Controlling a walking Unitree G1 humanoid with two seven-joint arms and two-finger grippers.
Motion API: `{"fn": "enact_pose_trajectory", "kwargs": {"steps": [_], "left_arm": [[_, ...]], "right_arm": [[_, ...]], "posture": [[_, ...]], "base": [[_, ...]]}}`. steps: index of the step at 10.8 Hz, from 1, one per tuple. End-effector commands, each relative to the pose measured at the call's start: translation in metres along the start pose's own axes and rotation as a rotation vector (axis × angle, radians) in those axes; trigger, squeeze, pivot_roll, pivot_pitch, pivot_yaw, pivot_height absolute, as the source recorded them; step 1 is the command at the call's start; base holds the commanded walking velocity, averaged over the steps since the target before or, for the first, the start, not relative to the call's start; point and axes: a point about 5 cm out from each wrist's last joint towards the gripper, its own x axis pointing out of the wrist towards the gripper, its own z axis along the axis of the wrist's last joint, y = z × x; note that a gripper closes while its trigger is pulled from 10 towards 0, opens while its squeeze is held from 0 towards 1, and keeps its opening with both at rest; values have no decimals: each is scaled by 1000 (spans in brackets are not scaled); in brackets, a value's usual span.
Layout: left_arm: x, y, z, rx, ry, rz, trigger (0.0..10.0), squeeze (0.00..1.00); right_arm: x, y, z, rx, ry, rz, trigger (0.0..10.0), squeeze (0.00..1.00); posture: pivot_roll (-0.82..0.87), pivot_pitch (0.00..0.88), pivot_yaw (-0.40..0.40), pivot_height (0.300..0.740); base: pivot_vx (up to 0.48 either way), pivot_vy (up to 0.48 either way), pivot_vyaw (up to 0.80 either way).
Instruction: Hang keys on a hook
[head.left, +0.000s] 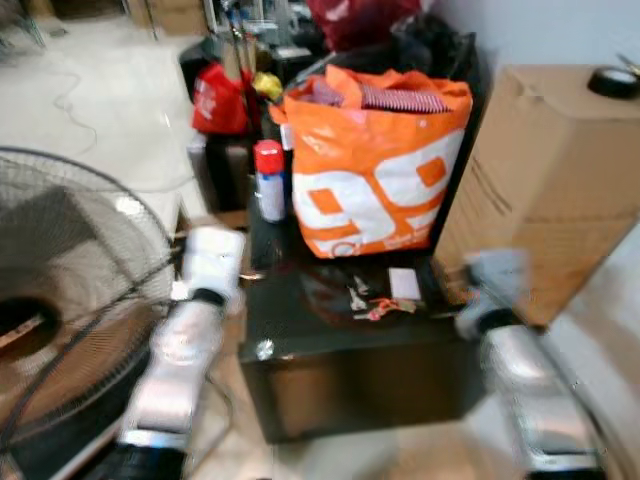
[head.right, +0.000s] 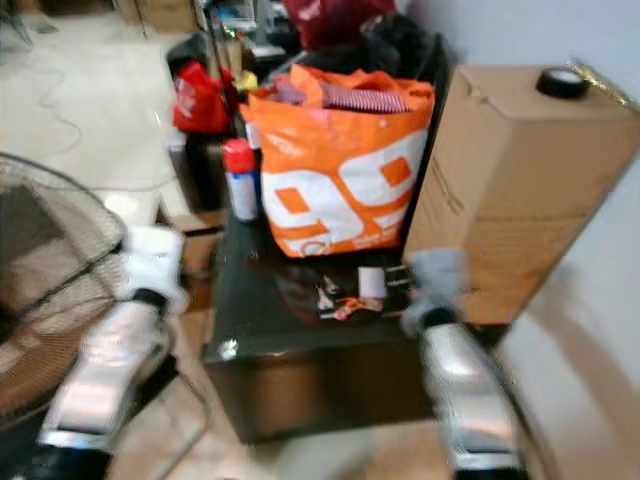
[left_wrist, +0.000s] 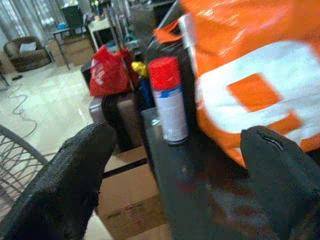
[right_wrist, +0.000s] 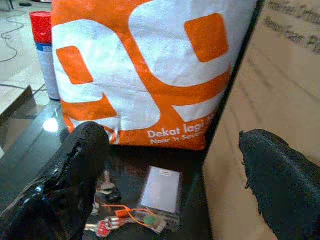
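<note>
A bunch of keys (head.left: 372, 303) with a red-orange tag lies on the dark glossy table (head.left: 330, 350), in front of a big orange and white bag (head.left: 375, 170); the keys (right_wrist: 117, 215) lie next to a small white card (right_wrist: 160, 189). My right gripper (right_wrist: 175, 190) is open well above and short of the keys, its black fingers (right_wrist: 70, 185) spread wide. At the table's left edge my left gripper (left_wrist: 175, 170) is open too, facing a red-capped spray can (left_wrist: 167, 100). Both silver arms are blurred in the eye views.
A tall cardboard box (head.left: 550, 180) stands right of the table, with a tape roll (head.left: 612, 82) on top. A floor fan's wire cage (head.left: 70, 300) is at my left. Red bags (head.left: 220, 98) and clutter sit behind the table.
</note>
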Motion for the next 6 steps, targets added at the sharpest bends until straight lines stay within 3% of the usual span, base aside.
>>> {"fn": "enact_pose_trajectory", "kwargs": {"steps": [1,5,6], "left_arm": [[2,-7,6,-9,-20,-26,10000,0],[1,-9,4,-11,-13,-38,10000,0],[1,-9,4,-11,-11,-39,10000,0]], "right_arm": [[-1,-11,1,-17,-1,-31,10000,1000],[-2,-11,-2,-50,18,6,10000,1000],[-2,-8,-3,-66,24,58,10000,1000]], "posture": [[-65,0,19,740],[-68,0,19,740],[-68,0,19,740]], "base": [[311,0,0],[312,0,0],[315,0,488]]}}
